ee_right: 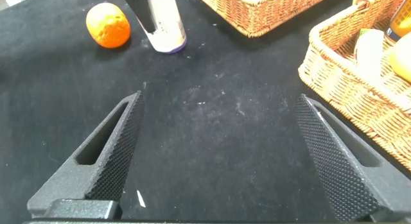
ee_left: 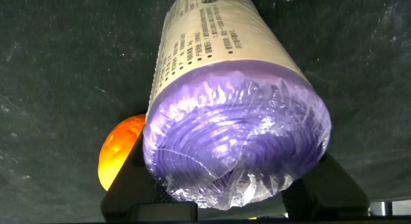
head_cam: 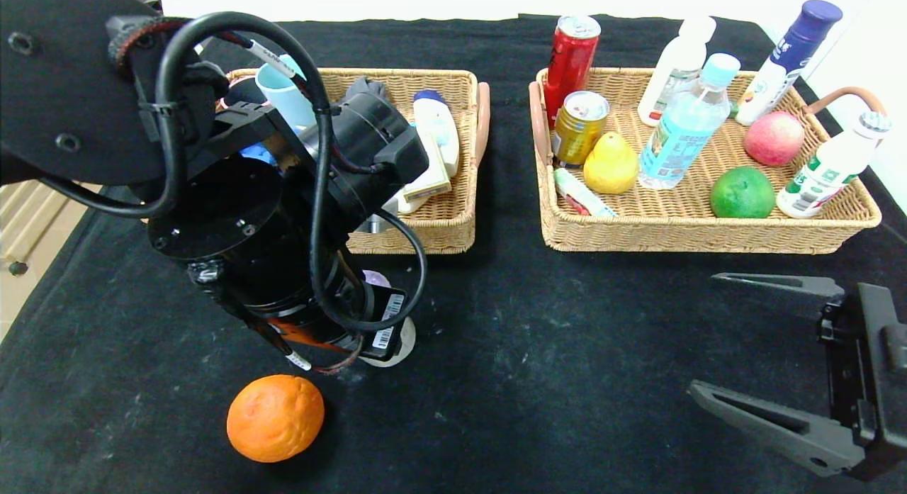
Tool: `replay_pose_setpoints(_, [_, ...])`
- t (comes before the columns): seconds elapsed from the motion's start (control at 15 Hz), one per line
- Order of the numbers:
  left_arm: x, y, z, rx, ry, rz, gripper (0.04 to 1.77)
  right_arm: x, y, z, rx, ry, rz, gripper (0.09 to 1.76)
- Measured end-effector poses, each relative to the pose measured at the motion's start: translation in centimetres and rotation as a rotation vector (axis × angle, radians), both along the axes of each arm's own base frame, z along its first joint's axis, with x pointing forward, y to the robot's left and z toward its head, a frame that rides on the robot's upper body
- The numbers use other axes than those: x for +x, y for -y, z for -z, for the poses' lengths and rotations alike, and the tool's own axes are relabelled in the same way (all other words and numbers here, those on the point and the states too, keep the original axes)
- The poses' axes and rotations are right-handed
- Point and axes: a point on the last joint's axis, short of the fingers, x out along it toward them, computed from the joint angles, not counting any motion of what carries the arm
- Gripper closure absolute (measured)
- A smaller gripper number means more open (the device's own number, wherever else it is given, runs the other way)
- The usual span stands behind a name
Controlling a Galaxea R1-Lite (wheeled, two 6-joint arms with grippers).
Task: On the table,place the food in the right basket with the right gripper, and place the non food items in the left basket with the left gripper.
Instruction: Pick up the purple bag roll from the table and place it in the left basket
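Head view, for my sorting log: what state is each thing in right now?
Left gripper: jaws shut on the purple roll.
Roll: gripped, low over the table.
Right gripper: jaws open, empty, above bare cloth.
Orange: loose on the table, unsorted.
Pear: in the right basket.
Bottle: upright in the right basket.
Left basket: holds non-food items.

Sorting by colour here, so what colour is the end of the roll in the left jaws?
Purple, on the roll; clearest in the left wrist view.
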Motion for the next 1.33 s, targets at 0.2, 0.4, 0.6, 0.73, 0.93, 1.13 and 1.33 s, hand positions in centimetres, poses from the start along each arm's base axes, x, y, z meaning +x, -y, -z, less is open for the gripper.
replay_pose_setpoints(0.2, [0.0,0.0,0.0,0.006,0.005,-0.002,0.89,0.2,-0.1,0.1,-0.003,-0.008,0.000,0.14])
replay_pose_setpoints(0.4, [-0.3,-0.3,-0.4,0.009,0.022,-0.008,0.90,0.2,-0.1,0.4,-0.006,-0.010,-0.002,0.14])
replay_pose_setpoints(0.6, [-1.1,-0.8,-1.6,-0.017,0.060,-0.006,0.90,0.2,-0.1,0.4,-0.007,-0.013,-0.003,0.14])
replay_pose_setpoints(0.73, [-2.0,-1.3,-2.7,-0.052,0.098,0.003,0.90,0.2,-0.1,0.4,-0.008,-0.014,-0.004,0.14])
replay_pose_setpoints(0.93, [-3.5,-2.1,-4.8,-0.127,0.187,0.022,0.90,0.2,-0.1,0.5,-0.009,-0.016,-0.005,0.14])
replay_pose_setpoints(1.13, [-4.3,-2.6,-6.8,-0.194,0.329,0.007,0.90,0.1,-0.2,0.6,-0.010,-0.019,-0.011,0.14])
replay_pose_setpoints(1.33, [-3.7,-2.8,-8.1,-0.241,0.455,-0.018,0.90,0.1,-0.2,0.6,-0.013,-0.015,-0.012,0.14])
